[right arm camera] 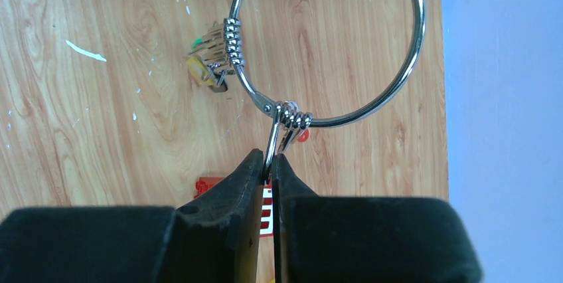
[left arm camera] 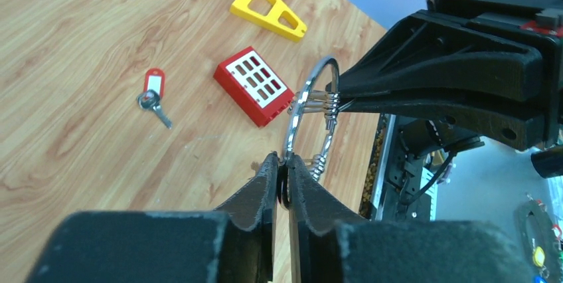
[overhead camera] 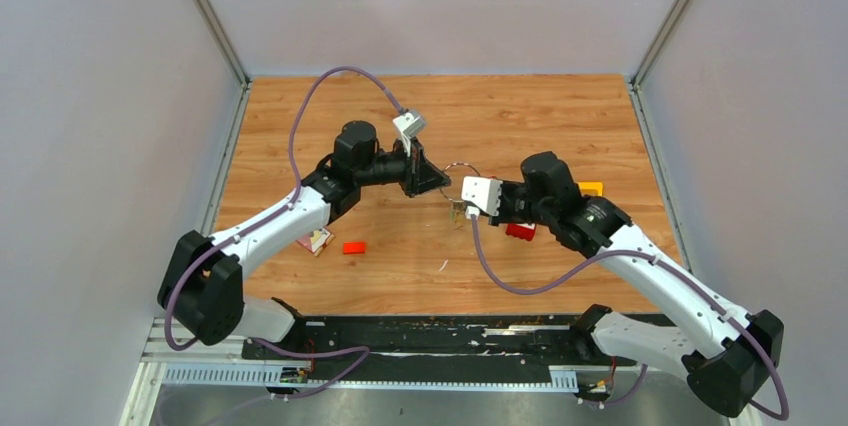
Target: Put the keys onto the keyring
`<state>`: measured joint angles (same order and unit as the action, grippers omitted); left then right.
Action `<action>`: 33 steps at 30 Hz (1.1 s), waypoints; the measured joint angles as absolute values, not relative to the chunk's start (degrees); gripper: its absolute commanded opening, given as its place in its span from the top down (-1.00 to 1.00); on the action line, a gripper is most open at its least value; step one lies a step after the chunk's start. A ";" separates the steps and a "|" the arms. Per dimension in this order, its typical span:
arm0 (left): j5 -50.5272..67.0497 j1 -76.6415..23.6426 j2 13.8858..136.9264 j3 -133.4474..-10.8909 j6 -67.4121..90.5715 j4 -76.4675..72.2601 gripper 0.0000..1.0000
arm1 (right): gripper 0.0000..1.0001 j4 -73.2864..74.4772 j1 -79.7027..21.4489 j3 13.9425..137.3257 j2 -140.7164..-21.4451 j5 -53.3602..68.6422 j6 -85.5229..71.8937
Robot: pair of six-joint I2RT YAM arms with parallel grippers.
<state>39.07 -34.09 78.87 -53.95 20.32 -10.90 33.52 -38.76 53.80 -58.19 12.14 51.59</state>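
**Between the two sets of jaws: keyring pinched from both sides, above the counter**

- Left jaws: nearly together, clamped on the rim of the keyring (right arm camera: 338, 122). In the left wrist view the wire comes straight up out of the tips.
- Right jaws: closed on a short wire tail that drops from a coil on the ring, on the side opposite the left jaws' grip. The ring sits just past the right tips.
- A bunch of keys (right arm camera: 211, 64) hangs on the ring by a second coil, left of the right jaws' line. Green and yellow heads show, the rest is too blurred to count.
- Loose key (left arm camera: 151, 102) with a red tag lies flat on the counter (left arm camera: 80, 44), well left of the left jaws.
- Red block (left arm camera: 253, 86) with white squares lies on the counter beyond the left jaws, and the yellow plastic piece (left arm camera: 269, 9) lies further out past it.
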 measured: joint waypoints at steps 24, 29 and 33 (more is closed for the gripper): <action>49.93 -33.61 78.59 -50.41 -4.29 -14.20 -0.34 | 1.00 40.27 -46.30 56.80 -61.84 5.37 62.35; 58.00 -33.61 80.49 -51.55 -19.33 -8.73 -0.36 | 1.00 42.74 -46.72 60.03 -62.54 9.21 63.51; 61.71 -33.63 83.33 -56.05 -29.21 -1.04 -0.38 | 1.00 44.16 -46.76 61.56 -63.16 12.12 63.77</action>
<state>61.71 -33.63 83.33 -56.05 -29.21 -1.04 44.16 -46.76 61.56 -63.16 12.12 63.77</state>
